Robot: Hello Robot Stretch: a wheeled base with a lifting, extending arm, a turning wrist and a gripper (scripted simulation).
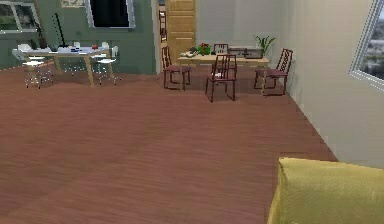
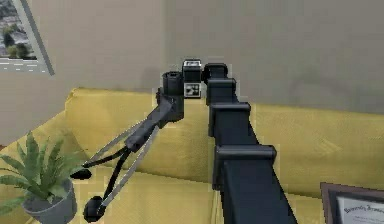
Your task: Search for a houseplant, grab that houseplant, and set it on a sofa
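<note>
Well, houseplant (image 2: 38, 180): apparently resting on the yellow sofa (image 2: 300, 140) seat, arm side view's lower left.
Gripper (image 2: 88, 192): near it (hold and finger state: cannot tell).
Care: draw away straight, without tipping it.

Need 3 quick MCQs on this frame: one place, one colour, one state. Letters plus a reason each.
1. Where does the potted plant near the gripper stand?
A. on the sofa's seat
B. on the wood floor
C. on a windowsill

2. What colour is the sofa?
A. grey
B. yellow
C. dark red

3. How does the plant's pot sit?
A. upright
B. on its side
C. upside down

Answers:
1 A: sofa cushion lies around the pot.
2 B: its back and seat are yellow.
3 A: the grey pot's rim faces up, with the leaves rising from it.
</note>
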